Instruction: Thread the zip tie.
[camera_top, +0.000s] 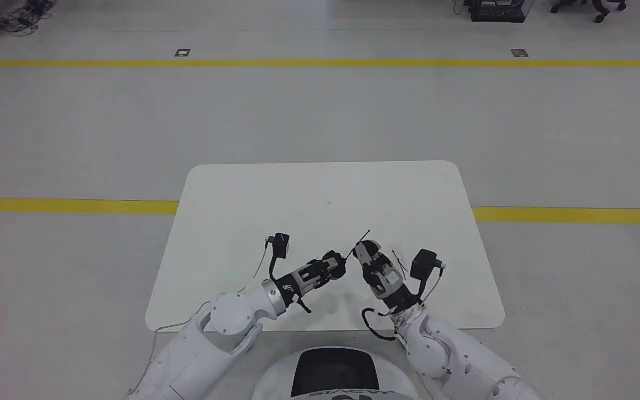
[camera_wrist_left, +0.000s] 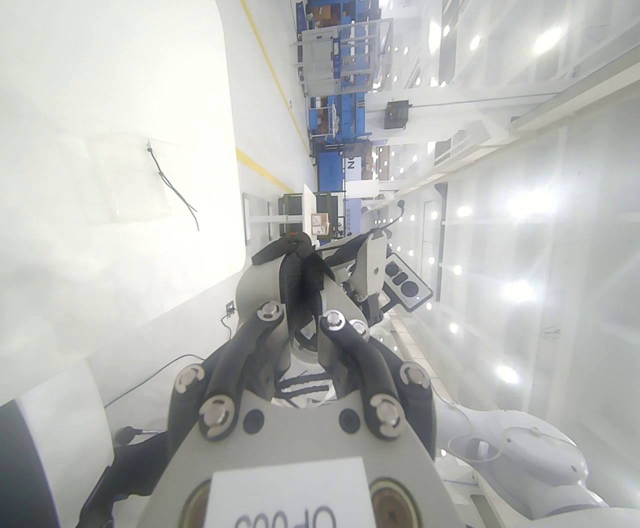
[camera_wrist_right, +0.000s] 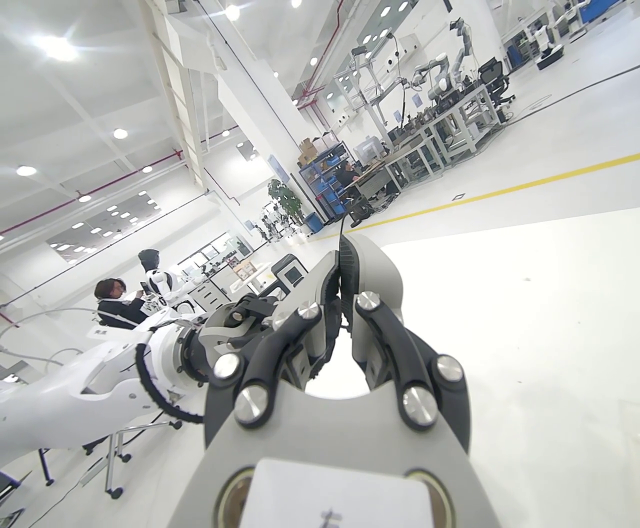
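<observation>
A thin black zip tie is held above the near part of the white table. My right gripper is shut on it. In the right wrist view the tie's narrow tail sticks out past the closed right gripper. My left gripper sits close beside the right one, tips nearly meeting. In the left wrist view the left gripper is shut on a black piece that looks like the tie's other end. The right gripper shows just behind it.
Both arms hover over the table's front edge. A thin black strip lies on a clear plastic sheet farther out on the table. Benches, shelves and a seated person are in the room beyond.
</observation>
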